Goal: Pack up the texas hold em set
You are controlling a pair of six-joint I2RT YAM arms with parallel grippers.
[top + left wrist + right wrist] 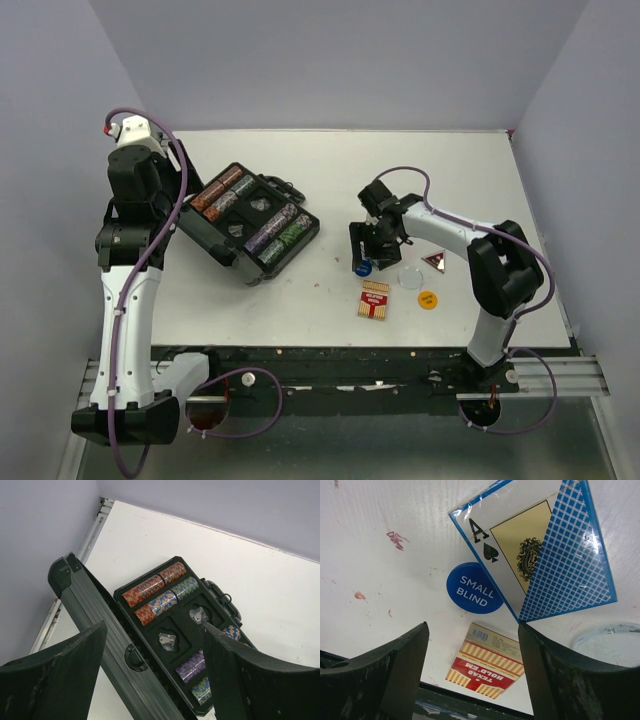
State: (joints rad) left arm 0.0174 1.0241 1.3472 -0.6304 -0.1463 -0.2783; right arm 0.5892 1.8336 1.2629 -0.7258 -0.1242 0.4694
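Table (pixel 370 580), right tool (pixel 471 625) open beside blue deck (pixel 545 555)

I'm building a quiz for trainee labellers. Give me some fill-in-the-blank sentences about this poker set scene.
1. The blue button reads SMALL ____.
2. The blue deck shows the ace of ____.
3. The black case has its lid ____.
4. The red deck lies on the ____, not in the case.
Missing words: BLIND; spades; open; table.
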